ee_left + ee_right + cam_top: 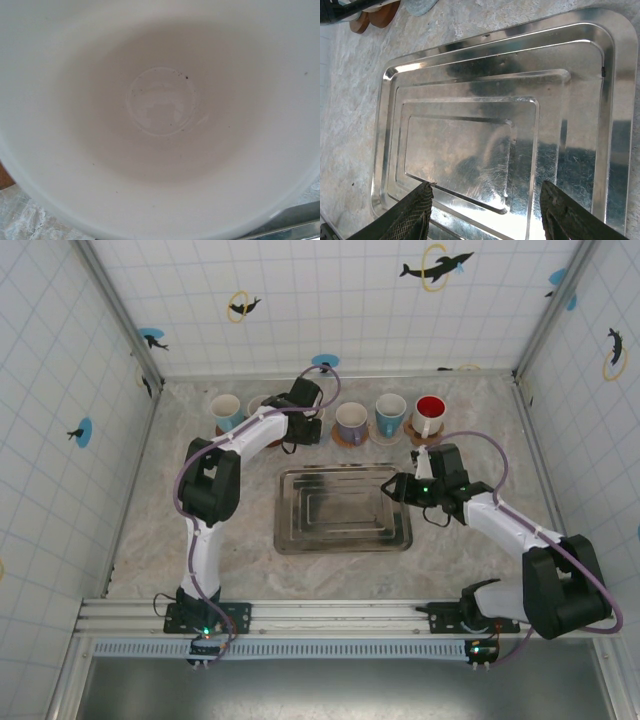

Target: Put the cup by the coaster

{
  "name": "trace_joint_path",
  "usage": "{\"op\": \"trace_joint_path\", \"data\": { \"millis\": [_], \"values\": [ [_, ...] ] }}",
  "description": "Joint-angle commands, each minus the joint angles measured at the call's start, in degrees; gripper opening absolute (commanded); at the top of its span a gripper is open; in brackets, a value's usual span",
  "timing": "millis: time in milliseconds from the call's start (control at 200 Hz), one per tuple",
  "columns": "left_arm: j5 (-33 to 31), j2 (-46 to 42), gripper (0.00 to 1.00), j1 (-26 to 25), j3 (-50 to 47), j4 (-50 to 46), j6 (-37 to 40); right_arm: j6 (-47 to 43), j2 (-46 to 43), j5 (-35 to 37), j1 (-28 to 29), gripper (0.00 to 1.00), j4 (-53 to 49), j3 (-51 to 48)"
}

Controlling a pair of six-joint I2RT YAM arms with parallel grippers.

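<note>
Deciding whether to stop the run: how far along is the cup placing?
Done: the tray is bare, and other cups line the back row. In hand: the left gripper is shut, apparently on the white cup, at that row. Left: release and withdraw. The right gripper hangs open over the tray.

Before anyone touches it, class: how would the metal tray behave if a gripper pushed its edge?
The tray looks like stamped sheet metal, so it is probably stiff yet light. Lying flat on the smooth table, it would likely slide rather than tip. Its shiny rim may be slippery to pinch.
</note>
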Motion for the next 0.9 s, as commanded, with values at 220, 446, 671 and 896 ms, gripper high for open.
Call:
{"op": "trace_joint_path", "data": {
  "millis": [220,446,671,896],
  "values": [
    [1.5,0.6,0.28,0.4,2.1,-0.7,0.7,0.4,-0.2,-0.6,-0.3,0.59,1.8,-1.3],
    [2.0,-0.1,0.32,0.4,2.1,-1.3,0.7,0.4,0.1,-0.7,-0.2,0.59,1.9,-1.1],
    [1.9,-1.5,0.34,0.5,1.6,-1.8,0.8,0.4,0.6,-0.7,-0.2,0.59,1.8,-0.8],
    [2.2,-3.7,0.35,0.4,0.7,-1.7,0.9,0.5,0.6,-0.6,-0.2,0.59,1.9,-0.8]
  ]
}}
